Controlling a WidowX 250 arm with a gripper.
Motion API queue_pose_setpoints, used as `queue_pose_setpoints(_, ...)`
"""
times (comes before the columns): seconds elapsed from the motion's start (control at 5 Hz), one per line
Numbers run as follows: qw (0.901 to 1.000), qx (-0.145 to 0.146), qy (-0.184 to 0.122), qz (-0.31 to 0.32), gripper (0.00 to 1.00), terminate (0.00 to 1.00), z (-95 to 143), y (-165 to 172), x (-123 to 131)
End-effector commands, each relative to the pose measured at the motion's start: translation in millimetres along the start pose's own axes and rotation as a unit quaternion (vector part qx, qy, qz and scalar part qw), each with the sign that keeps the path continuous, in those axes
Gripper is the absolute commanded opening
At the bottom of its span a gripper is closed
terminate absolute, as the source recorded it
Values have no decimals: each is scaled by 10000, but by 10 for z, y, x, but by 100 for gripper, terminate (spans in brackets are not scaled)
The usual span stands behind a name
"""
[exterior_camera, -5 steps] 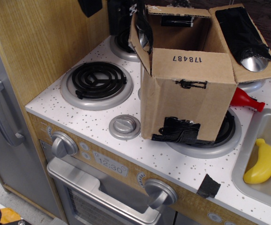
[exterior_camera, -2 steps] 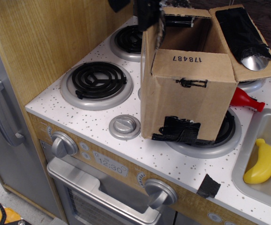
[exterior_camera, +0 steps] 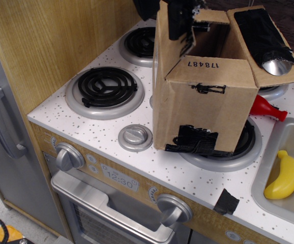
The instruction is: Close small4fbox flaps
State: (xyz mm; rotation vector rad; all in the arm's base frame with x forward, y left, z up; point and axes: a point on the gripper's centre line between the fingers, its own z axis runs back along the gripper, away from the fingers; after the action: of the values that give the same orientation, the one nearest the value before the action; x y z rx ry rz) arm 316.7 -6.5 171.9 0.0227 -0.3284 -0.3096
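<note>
Cardboard small4fbox on stove, near flap printed 178487 — oven clock reads 12:30, end effector grip unclear

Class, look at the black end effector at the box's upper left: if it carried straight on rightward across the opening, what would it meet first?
Probably the raised right flap with black tape and silver disc of the brown cardboard box. The end effector is pressing the left flap; depth is unclear.
</note>
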Motion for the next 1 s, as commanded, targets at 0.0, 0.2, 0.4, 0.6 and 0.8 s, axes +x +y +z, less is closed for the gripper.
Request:
queue_pose_setpoints(0.0, 9995, -240, -184, -30, 100, 0, -25, -152, 132)
queue_pose_setpoints(0.2, 9990, -343, -272, 3, 100, 0, -112, -258, 136)
queue_pose_setpoints(0.4, 9987, -459, -239, 23, 100, 0, -219, -276, 97)
queue_pose_setpoints(0.6, 9980, -611, -138, 46, 100, 0, -345, -278, 62)
queue_pose_setpoints(0.8, 9974, -709, -105, 71, 100, 0, -442, -311, 33)
